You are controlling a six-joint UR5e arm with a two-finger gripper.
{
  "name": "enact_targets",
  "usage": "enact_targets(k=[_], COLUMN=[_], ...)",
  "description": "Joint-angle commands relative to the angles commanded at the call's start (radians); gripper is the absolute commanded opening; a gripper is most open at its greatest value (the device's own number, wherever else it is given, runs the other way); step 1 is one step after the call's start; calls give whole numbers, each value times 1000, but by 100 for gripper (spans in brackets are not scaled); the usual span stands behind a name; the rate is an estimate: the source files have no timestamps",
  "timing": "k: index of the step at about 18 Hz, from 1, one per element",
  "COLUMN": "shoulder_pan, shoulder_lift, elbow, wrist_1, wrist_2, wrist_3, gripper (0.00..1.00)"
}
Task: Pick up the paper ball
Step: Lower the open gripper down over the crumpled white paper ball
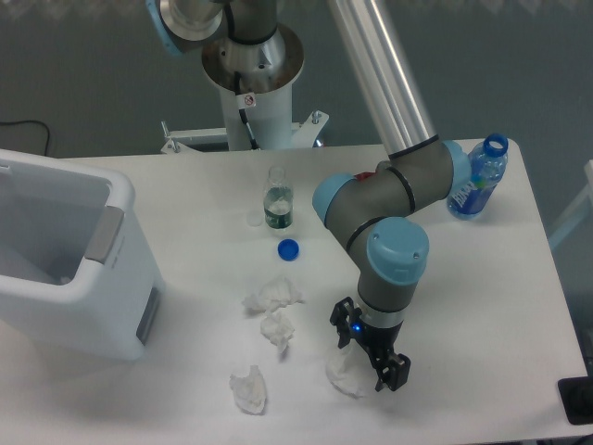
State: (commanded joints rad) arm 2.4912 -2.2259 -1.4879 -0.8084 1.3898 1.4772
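though partly hidden, the paper ball [345, 375] sits below and left of the claw [368, 358] fingers.

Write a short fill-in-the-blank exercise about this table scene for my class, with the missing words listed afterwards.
1. The loose bottle cap on the table is ____ in colour.
2. The gripper is lowered beside a white paper ball, one of ____ crumpled wads on the table.
3. The small clear bottle stands ____, with no cap on.

Missing words: blue; four; upright

The gripper [367, 360] hangs low over the table [482, 306], fingers above and just right of a white wad [345, 375], seemingly the paper ball. Three other wads [273, 295] [277, 329] [248, 388] lie to its left.
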Motion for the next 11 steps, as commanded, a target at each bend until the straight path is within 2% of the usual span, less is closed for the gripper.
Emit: enact_targets(k=[11], shoulder_pan=[-2], shoulder_lift=[-38], elbow=[17], wrist_1=[5], wrist_2=[2], wrist_3=[38], gripper=[100])
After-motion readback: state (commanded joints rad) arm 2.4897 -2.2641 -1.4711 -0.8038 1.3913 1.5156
